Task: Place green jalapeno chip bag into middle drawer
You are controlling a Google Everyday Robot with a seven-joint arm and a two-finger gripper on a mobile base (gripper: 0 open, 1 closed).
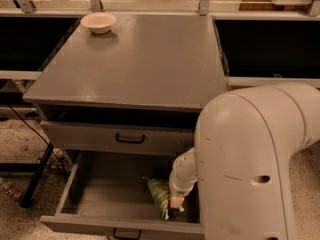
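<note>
The green jalapeno chip bag (159,196) lies inside the open middle drawer (107,191), toward its right front part. My gripper (176,203) reaches down into the drawer at the end of the white arm (247,166) and sits right against the bag's right side. The arm hides the right end of the drawer and part of the bag. The drawer is pulled out, with its black handle (125,232) at the bottom edge of the view.
A closed grey drawer front (127,139) with a black handle sits directly above the open one. A beige bowl (98,22) stands at the back left of the grey cabinet top (145,59). A black stand leg (37,176) is on the floor at left.
</note>
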